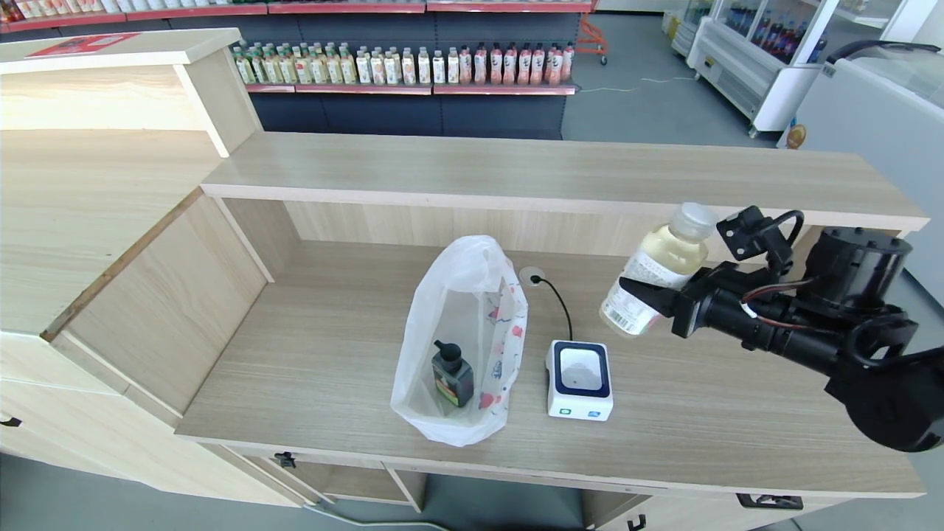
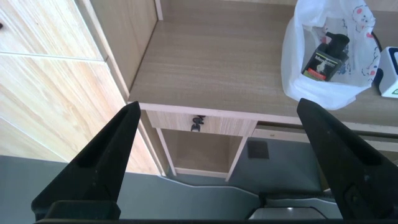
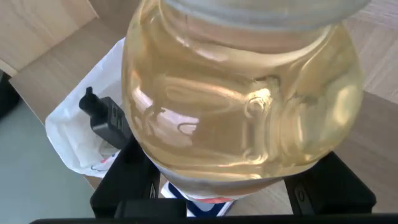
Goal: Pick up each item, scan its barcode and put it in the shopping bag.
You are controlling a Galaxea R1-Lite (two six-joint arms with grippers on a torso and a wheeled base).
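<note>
My right gripper (image 1: 649, 295) is shut on a bottle (image 1: 658, 270) of pale yellow drink with a white cap, held tilted in the air above the counter, right of the scanner. Seen close in the right wrist view, the bottle (image 3: 242, 93) has the bag off to its left. The white scanner (image 1: 580, 379) with a dark window lies on the counter under and left of the bottle. Left of the scanner stands the translucent white shopping bag (image 1: 461, 346), open, with a black pump bottle (image 1: 451, 375) inside. My left gripper (image 2: 221, 155) is open, off the counter's front left edge; the bag (image 2: 329, 56) lies farther off.
The scanner's black cable (image 1: 558, 303) runs to a hole in the wooden counter (image 1: 317, 354). A raised ledge (image 1: 560, 177) runs along the back, and a side wall (image 1: 169, 310) closes the left. Store shelves of bottles (image 1: 405, 65) and chest freezers (image 1: 759, 59) stand behind.
</note>
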